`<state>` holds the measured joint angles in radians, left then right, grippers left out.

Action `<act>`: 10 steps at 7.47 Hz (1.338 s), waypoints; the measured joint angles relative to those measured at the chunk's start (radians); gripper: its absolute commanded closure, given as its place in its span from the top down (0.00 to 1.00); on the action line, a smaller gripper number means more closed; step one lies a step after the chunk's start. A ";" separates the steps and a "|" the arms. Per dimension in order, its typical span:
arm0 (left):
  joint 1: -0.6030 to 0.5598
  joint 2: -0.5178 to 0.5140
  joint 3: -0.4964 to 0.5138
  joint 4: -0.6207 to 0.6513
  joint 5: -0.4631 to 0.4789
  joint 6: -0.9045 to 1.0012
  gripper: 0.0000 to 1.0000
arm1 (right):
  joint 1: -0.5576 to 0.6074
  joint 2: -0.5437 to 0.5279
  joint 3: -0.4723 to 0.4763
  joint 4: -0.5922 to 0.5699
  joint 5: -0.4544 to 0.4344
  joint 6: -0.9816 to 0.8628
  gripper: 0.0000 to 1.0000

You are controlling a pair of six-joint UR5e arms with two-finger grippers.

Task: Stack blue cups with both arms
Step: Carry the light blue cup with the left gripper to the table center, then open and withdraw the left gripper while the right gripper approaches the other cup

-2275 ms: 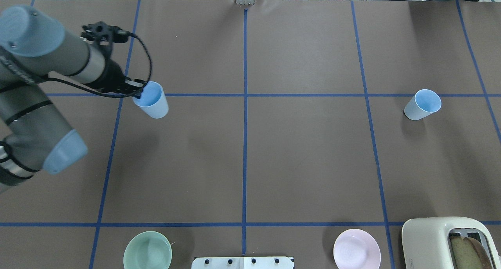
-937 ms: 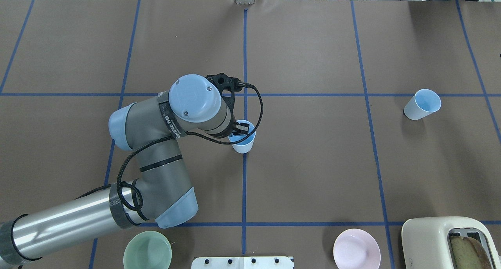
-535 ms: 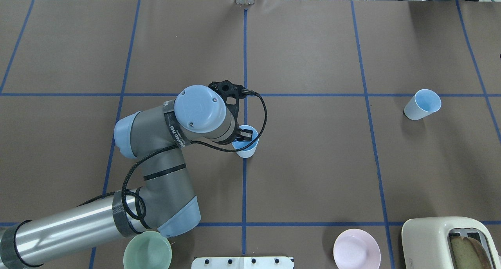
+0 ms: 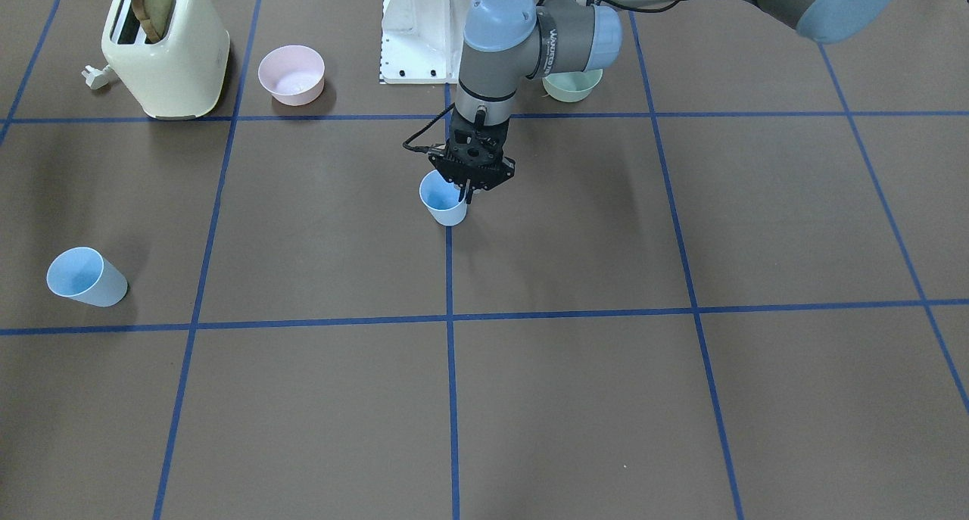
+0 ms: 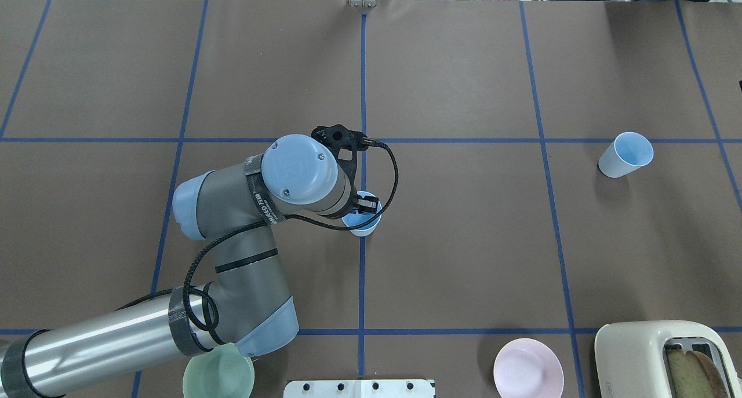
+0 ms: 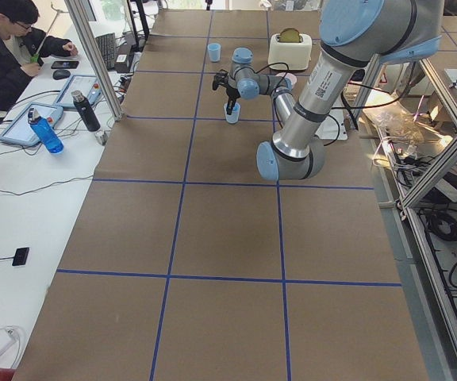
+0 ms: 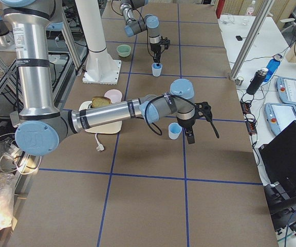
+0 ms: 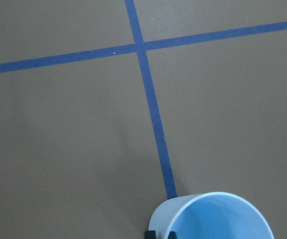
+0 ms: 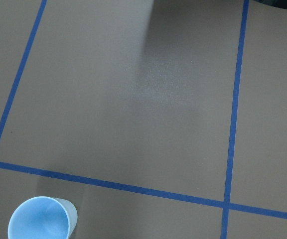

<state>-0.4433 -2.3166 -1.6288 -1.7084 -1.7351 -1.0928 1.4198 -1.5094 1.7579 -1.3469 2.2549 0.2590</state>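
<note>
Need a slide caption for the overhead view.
Left gripper is letting go of one blue cup's rim at centre; other blue cup stands alone, far right.

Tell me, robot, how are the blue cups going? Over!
Left gripper opening at rim of centre cup. Right gripper beside other cup, open or shut unclear. Cups not stacked yet. Pink bowl, green bowl, toaster back by the base.

There is lettering on the left arm [image 4: 530,32]. A black band [image 4: 548,42], wrapped round the link at 3 o'clock of its round wrist cap in the front view, carries white capitals that seem to begin "WAN"; the rest is too small to read. A pale label [image 6: 319,79] on the same arm, seen from the left side, is illegible
</note>
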 measured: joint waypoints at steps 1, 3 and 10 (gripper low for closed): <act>0.000 0.001 -0.012 0.001 0.000 0.003 0.84 | 0.000 0.000 0.000 0.000 0.000 0.000 1.00; -0.018 0.005 -0.066 0.008 -0.003 0.009 0.98 | -0.001 0.002 0.001 0.000 0.001 0.004 1.00; -0.579 0.324 -0.292 0.252 -0.353 0.586 0.99 | -0.120 0.019 0.084 0.001 0.070 0.154 1.00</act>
<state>-1.0220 -1.9929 -1.9212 -1.4568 -2.0880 -0.5066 1.3002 -1.4903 1.8417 -1.3457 2.3254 0.4127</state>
